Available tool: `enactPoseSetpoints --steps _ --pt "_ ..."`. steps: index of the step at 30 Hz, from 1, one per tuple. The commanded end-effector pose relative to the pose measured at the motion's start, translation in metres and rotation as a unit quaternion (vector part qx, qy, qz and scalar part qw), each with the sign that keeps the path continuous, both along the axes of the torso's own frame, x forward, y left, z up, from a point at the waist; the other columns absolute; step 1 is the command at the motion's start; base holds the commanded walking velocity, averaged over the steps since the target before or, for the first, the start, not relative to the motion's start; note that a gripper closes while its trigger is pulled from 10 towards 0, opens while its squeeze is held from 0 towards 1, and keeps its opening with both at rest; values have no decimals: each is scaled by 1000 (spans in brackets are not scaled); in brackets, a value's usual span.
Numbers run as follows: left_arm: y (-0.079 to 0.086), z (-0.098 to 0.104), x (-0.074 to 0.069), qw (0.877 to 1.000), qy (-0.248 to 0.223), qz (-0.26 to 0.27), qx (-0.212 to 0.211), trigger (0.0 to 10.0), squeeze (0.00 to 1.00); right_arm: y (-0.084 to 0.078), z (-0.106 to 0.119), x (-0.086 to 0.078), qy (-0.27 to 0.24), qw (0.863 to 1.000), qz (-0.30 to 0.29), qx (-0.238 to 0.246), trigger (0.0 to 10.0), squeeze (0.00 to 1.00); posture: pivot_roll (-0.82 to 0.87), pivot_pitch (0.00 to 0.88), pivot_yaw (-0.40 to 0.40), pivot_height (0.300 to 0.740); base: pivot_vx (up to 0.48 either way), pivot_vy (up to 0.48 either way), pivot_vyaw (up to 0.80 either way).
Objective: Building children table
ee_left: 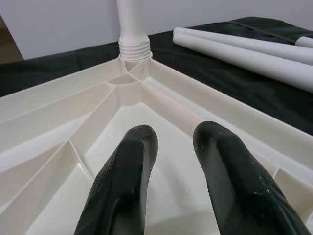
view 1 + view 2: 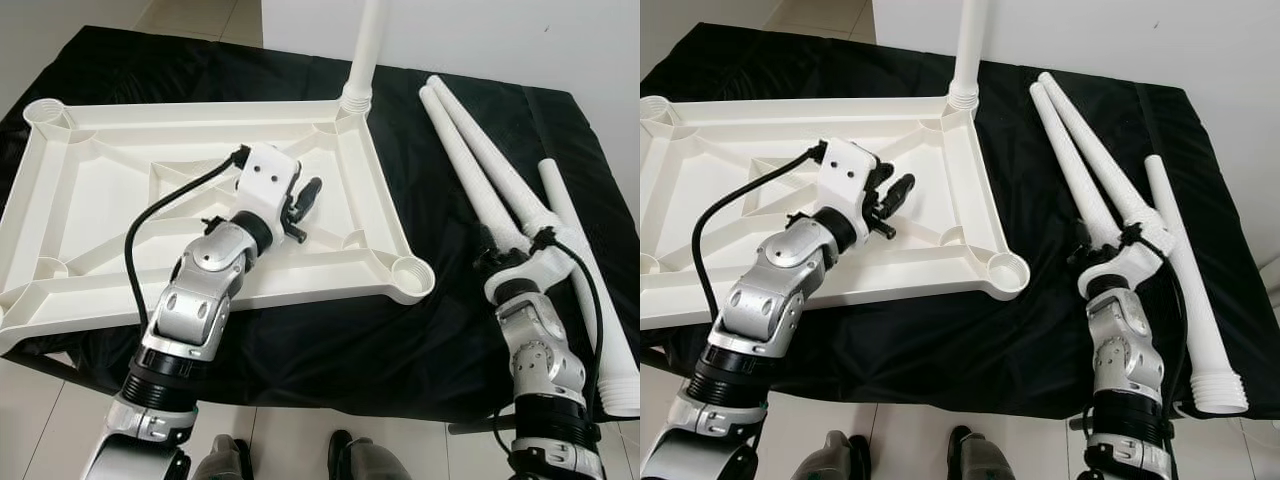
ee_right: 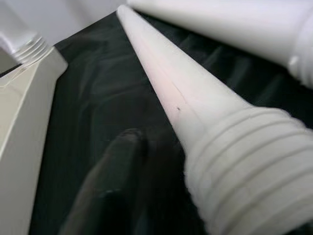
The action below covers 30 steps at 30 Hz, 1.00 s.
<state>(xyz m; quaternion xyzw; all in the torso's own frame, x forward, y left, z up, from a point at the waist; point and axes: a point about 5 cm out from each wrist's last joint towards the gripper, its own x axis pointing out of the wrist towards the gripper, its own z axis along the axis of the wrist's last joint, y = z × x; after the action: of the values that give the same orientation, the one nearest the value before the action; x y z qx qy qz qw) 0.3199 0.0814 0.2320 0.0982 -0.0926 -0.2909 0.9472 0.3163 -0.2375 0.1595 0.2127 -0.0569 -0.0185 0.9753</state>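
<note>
From the head view I saw the white tabletop [image 2: 200, 200] lying upside down on a black cloth [image 2: 450, 330], its ribs facing up. One leg [image 2: 366, 50] stood upright, screwed into the far right corner socket. Three loose legs [image 2: 480, 165] lay on the cloth to the right of the tabletop, well apart from it. My left gripper [image 2: 308, 198] hovered over the ribbed underside near its right half, fingers slightly apart and holding nothing. My right gripper [image 2: 500, 252] sat at the threaded ends of the two nearer loose legs.

In the left wrist view, the two black fingers [image 1: 124, 181] stood a narrow gap apart above the ribs, pointing toward the upright leg [image 1: 131, 24].

In the right wrist view, a leg's threaded end [image 3: 249, 161] lay right beside one dark, blurred finger [image 3: 112, 181]. I could not tell whether that claw was closed on the leg.
</note>
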Motion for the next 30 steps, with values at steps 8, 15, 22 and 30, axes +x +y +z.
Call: enactPoseSetpoints --steps 8,15,22,30 --pt "-2 -1 6 1000 6 13 -18 10000 0 4 1 2 -14 999 44 -19 0 0 -9 212 -92 740 0 0 0" --pt "-5 4 6 999 7 23 -39 10000 0 10 16 4 -51 997 52 -35 10000 0 0 205 -89 740 0 0 0" --pt "-11 6 5 999 6 19 -43 10000 0 8 30 3 -86 995 27 -45 10000 0 1 205 -85 740 0 0 0" --pt "-13 8 7 999 5 18 -47 10000 0 -3 47 -7 -132 988 -65 -46 10000 0 0 198 -75 740 0 0 0"
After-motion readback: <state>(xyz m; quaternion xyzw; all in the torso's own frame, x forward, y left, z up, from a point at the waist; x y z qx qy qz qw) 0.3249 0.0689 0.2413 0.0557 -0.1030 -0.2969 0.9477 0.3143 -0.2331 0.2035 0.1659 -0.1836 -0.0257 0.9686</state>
